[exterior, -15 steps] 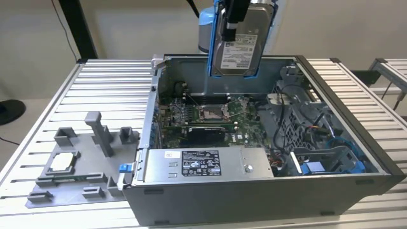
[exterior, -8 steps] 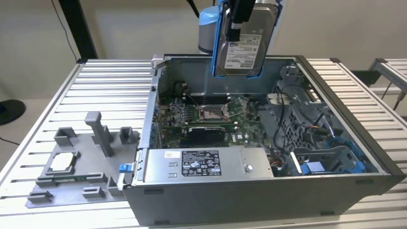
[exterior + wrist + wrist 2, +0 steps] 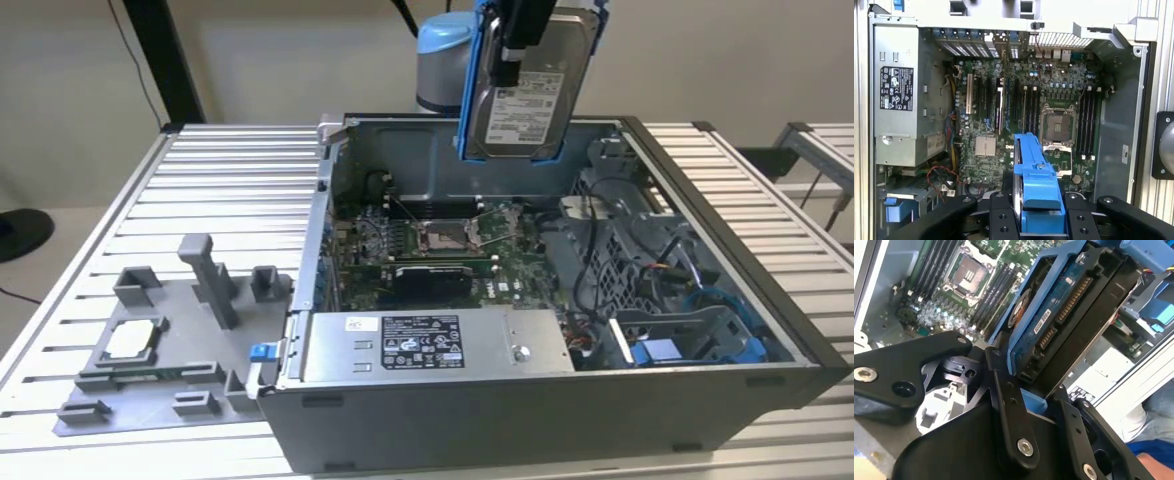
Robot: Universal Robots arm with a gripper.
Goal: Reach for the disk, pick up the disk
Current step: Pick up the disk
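One disk (blue-framed) clamped inside claw.

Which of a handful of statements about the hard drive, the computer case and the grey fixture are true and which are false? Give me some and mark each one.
1. The silver metal hard drive in its blue plastic bracket is lifted above the open grey computer case. True.
2. The black tool is open and holds nothing. False: in both wrist views it is shut on the hard drive.
3. The processor socket on the green motherboard is uncovered. True.
4. The grey plastic fixture sits inside the case. False: it stands on the slatted table at the exterior view's left, outside the case.
5. The long grey box with a black-and-white label lies on the fixture. False: it is mounted in the case.
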